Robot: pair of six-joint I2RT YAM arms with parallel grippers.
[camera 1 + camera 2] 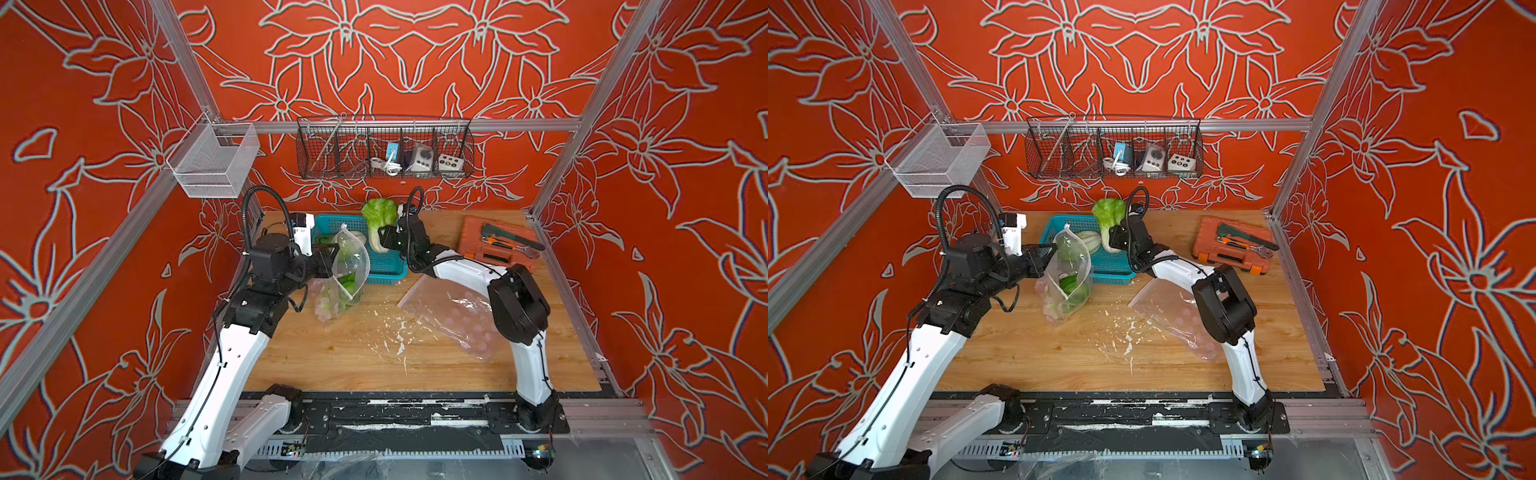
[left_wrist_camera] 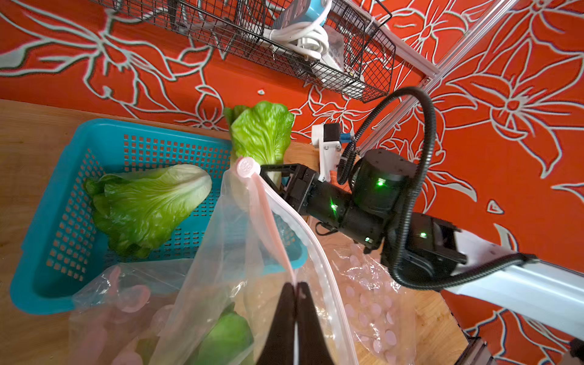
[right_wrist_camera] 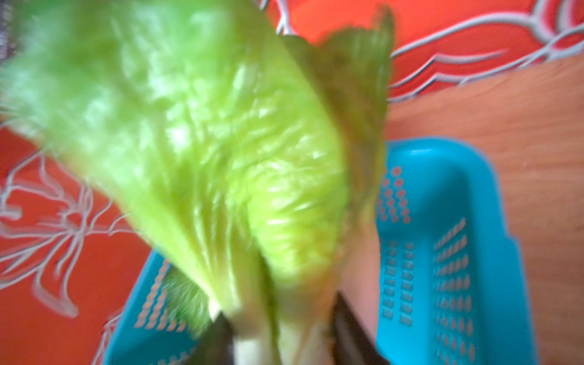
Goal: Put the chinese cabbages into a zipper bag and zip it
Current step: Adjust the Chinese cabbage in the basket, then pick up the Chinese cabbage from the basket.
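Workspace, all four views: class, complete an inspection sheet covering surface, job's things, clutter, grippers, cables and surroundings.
Surface: wooden table, white flecks mid-table.
Job's things: bagged cabbage inside zipper bag; basket cabbage in teal basket; held cabbage above it.
Clutter: spare bag lying flat; orange tool case.
Grippers: left gripper shut on zipper bag's rim; right gripper opening around held cabbage's base.
Cables: black conduit loops at each wrist; white cord in wire basket.
Surroundings: red floral walls, aluminium frame, mesh basket.
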